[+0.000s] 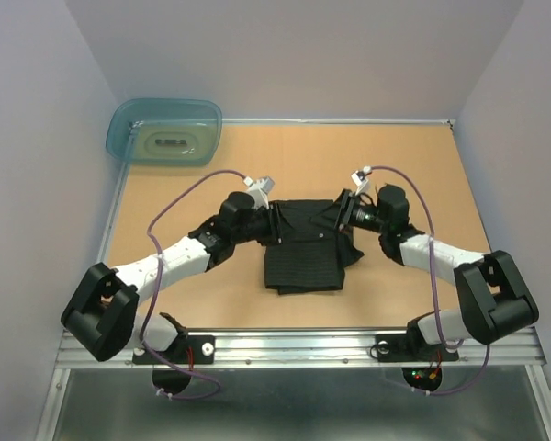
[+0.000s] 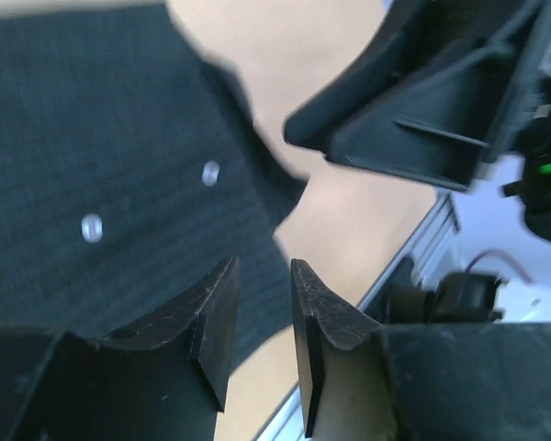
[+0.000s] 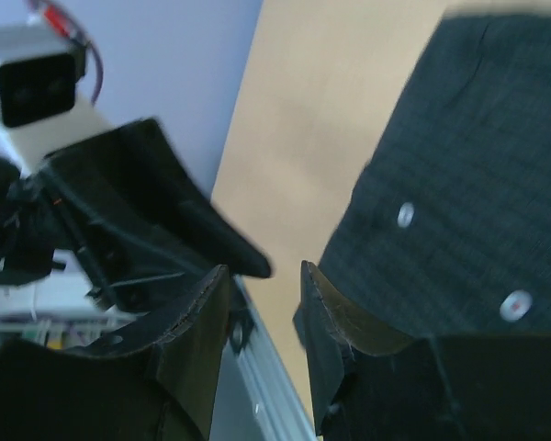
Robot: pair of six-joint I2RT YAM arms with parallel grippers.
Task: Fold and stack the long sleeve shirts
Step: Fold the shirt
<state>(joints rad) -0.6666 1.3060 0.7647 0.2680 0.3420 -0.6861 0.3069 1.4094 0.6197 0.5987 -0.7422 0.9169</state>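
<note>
Left gripper (image 2: pixel 262 276) and right gripper (image 3: pixel 264 276) both have their jaws apart with no cloth between them, each one over an upper corner of the black pinstriped shirt (image 1: pixel 303 253), which lies in the middle of the frame on the wooden table (image 1: pixel 413 175). To me it looks folded into a compact but uneven rectangle, so the folding seems mostly done. Tidying and stacking are left, I think; I see no pile, only a teal tub (image 1: pixel 129 119) at upper left.
</note>
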